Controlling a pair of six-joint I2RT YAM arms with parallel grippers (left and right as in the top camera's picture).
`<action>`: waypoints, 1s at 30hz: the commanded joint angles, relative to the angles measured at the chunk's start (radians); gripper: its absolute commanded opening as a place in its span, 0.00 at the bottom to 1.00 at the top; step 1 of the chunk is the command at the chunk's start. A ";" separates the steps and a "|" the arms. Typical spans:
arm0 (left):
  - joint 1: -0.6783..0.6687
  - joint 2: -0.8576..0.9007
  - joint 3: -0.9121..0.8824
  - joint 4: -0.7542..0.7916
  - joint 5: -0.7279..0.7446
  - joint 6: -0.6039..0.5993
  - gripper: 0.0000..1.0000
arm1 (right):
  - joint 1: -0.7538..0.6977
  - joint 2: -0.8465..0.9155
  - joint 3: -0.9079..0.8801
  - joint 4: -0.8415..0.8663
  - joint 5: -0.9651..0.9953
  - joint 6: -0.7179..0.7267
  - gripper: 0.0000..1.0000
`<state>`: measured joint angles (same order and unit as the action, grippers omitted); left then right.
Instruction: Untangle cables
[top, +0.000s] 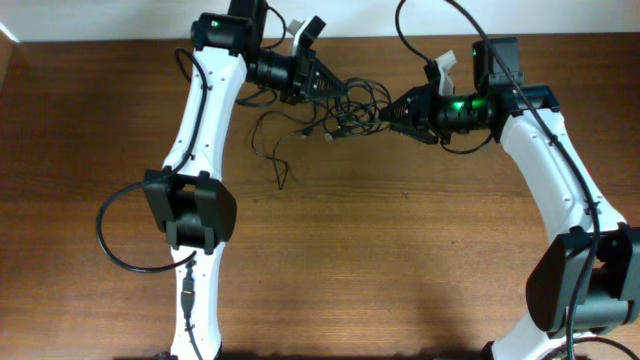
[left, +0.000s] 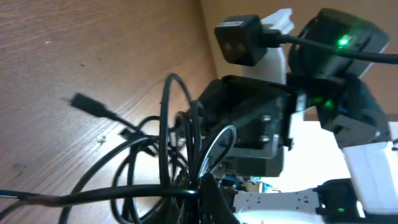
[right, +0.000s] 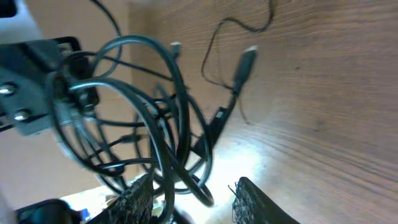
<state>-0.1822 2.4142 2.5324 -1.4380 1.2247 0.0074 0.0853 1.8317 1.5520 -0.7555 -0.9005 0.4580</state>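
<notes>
We find the cables (top: 345, 110) bunched right of the left gripper (top: 328, 85), which is clenched on the tangle's edge — the right gripper (top: 385, 112) sits beyond the tangle, fingers (right: 249, 199) apart around a loop, pinching nothing. The bundle's long axis runs gripper to gripper; one loose tail points from the left gripper toward the arm bases. We judge the left arm nearer.

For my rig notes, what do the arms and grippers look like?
The left arm and right arm have white links, black joint housings and thick black cables alongside. The left gripper and right gripper are black, with a green light behind the right one.
</notes>
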 joint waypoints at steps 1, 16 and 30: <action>0.009 -0.023 0.016 0.005 0.078 -0.015 0.00 | 0.006 -0.010 -0.003 -0.008 0.124 -0.035 0.43; 0.013 -0.023 0.015 0.033 -0.335 -0.172 0.00 | 0.006 -0.009 -0.003 -0.064 0.284 -0.076 0.69; 0.013 -0.023 0.015 0.023 -0.082 -0.314 0.00 | 0.072 -0.009 -0.003 -0.066 0.304 -0.061 0.67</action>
<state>-0.1753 2.4142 2.5324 -1.4029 1.0214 -0.2893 0.1478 1.8317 1.5520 -0.8337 -0.6266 0.3874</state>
